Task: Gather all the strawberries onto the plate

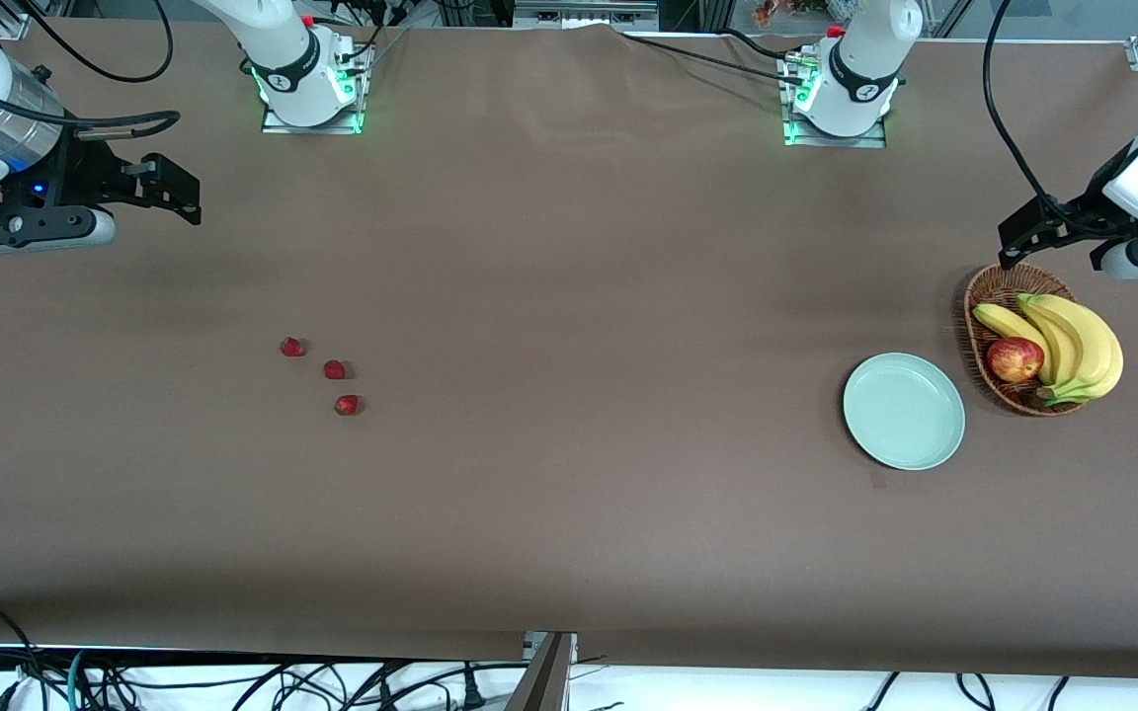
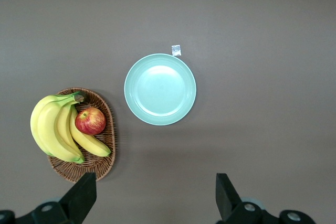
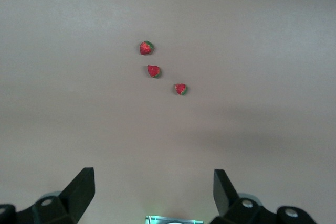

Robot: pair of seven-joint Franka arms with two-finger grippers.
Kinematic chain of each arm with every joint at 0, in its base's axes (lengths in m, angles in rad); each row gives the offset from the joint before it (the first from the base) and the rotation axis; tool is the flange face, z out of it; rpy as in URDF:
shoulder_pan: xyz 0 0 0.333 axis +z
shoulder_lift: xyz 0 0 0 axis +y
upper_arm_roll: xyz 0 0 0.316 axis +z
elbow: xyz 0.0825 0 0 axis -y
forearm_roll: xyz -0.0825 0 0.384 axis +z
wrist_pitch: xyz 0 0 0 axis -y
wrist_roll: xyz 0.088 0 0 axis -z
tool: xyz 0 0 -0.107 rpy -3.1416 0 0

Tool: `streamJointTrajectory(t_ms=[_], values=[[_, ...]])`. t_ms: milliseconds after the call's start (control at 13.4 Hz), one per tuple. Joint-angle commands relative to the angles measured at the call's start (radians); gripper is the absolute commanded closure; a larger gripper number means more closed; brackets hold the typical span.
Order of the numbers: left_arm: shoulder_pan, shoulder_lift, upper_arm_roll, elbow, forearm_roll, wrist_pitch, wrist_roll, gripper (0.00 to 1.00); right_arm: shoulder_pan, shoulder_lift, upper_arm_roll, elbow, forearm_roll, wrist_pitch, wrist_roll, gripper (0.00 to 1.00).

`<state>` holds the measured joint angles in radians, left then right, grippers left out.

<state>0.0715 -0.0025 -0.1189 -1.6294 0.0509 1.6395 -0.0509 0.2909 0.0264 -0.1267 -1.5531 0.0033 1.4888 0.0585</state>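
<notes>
Meanwhile, 3 tiny red strawberries (image 1: 334, 370) lay toward the right arm's end, well apart from the bare pale mint-green round plate (image 1: 904, 410), while the left gripper (image 1: 1048, 240) and right gripper (image 1: 174, 190) hung spread, holding nothing.

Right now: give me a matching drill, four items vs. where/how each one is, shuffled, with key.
Things:
1. strawberries
2. apple
3. plate
4. left gripper

States:
A. lying in the basket against the bananas
B. open, up over the basket's end of the table
C. bare, beside the basket
D. three in a loose line toward the right arm's end

Pairs: 1-D, 2-A, 3-C, 4-B
</notes>
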Motion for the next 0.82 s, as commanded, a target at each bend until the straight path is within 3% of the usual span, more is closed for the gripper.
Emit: streamJointTrajectory(t_ms=[0, 595, 670, 744], values=[[-0.004, 0.033, 0.001, 0.050, -0.002, 0.003, -0.001, 0.00, -0.001, -0.037, 0.002, -0.040, 0.014, 0.010, 0.009, 0.00], [0.004, 0.026, 0.005, 0.059, -0.003, -0.007, -0.004, 0.00, -0.001, 0.021, 0.002, 0.022, 0.009, 0.047, 0.041, 0.00], [0.007, 0.027, 0.005, 0.066, -0.003, -0.013, -0.004, 0.00, -0.004, 0.055, 0.002, 0.008, 0.015, 0.053, 0.046, 0.00], [0.008, 0.024, 0.010, 0.071, -0.003, -0.050, -0.003, 0.00, 0.002, 0.160, 0.005, 0.031, 0.007, 0.050, 0.031, 0.00]])
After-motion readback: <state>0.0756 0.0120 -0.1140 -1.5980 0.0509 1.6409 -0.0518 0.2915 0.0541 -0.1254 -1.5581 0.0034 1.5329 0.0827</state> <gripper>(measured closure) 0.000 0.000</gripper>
